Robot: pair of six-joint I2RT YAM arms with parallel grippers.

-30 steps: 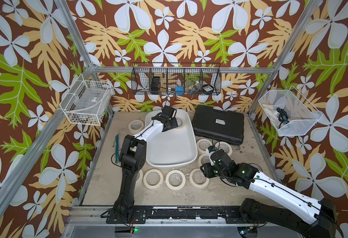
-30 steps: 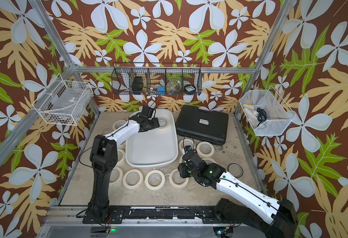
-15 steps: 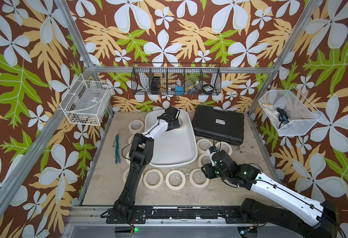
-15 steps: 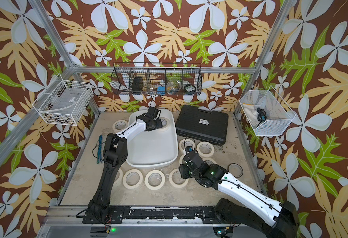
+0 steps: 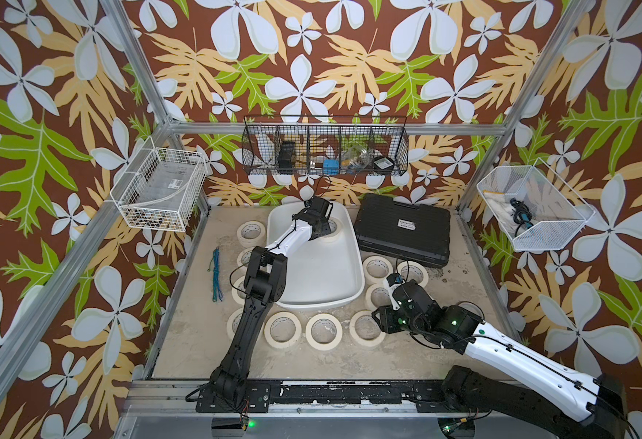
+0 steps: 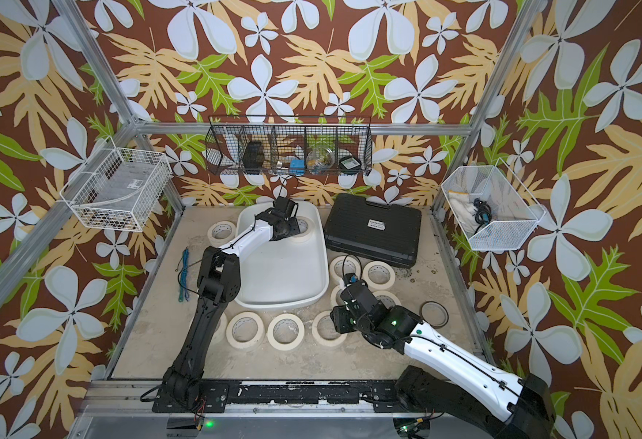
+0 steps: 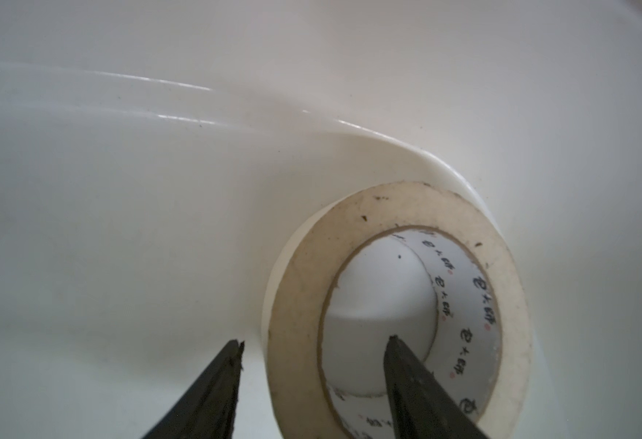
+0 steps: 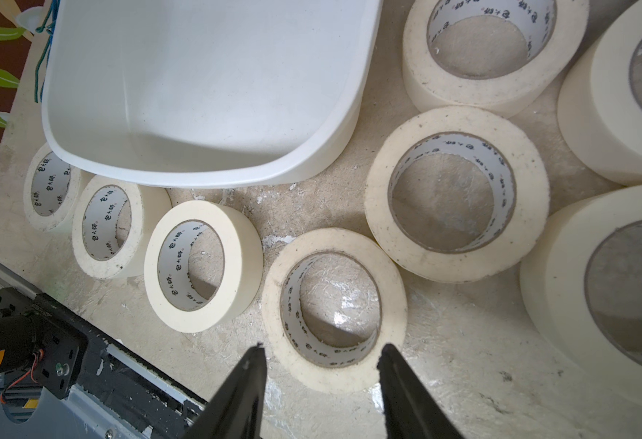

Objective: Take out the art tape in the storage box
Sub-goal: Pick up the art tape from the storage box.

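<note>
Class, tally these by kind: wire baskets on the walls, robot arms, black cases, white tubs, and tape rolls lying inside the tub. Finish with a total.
Wire baskets: 3
Robot arms: 2
Black case: 1
White tub: 1
Tape roll in the tub: 1
Total: 8

We looked down from high above the near edge; our wrist cameras sat close, the left facing the storage box, the right the tape rolls beside it.
</note>
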